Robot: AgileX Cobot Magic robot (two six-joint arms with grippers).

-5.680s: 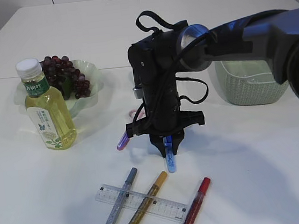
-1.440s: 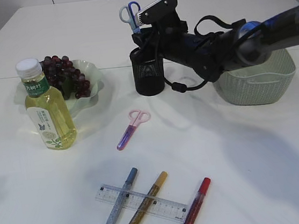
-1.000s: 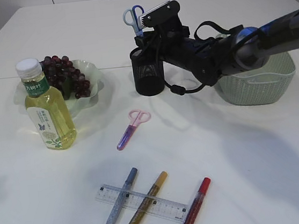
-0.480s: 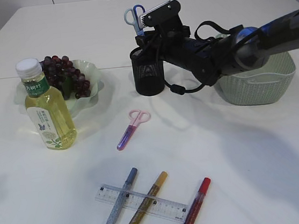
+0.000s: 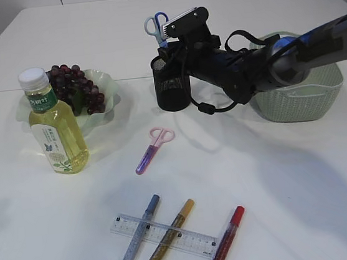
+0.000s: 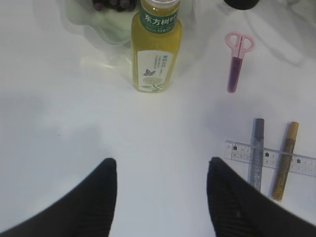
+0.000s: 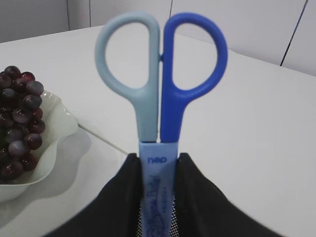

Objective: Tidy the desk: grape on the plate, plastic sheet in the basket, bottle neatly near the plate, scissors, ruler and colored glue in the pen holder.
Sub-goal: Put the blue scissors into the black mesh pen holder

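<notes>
2 scissors: blue pair (image 7: 160, 98) clamped in right fingers (image 7: 192, 197), pink pair (image 5: 154, 148) on table | 3 glue pens (image 5: 168, 236) | 1 ruler (image 5: 165, 235) | left fingers (image 6: 94, 197) apart, empty

Exterior camera slants down; wrist cameras share its grapes (image 5: 75, 84) view.

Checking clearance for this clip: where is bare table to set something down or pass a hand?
Free: the wide stretch between the pink scissors and the green woven basket, and the front left corner below the yellow tea bottle. Crowded: the front centre, where three glitter glue pens cross the clear ruler.
</notes>
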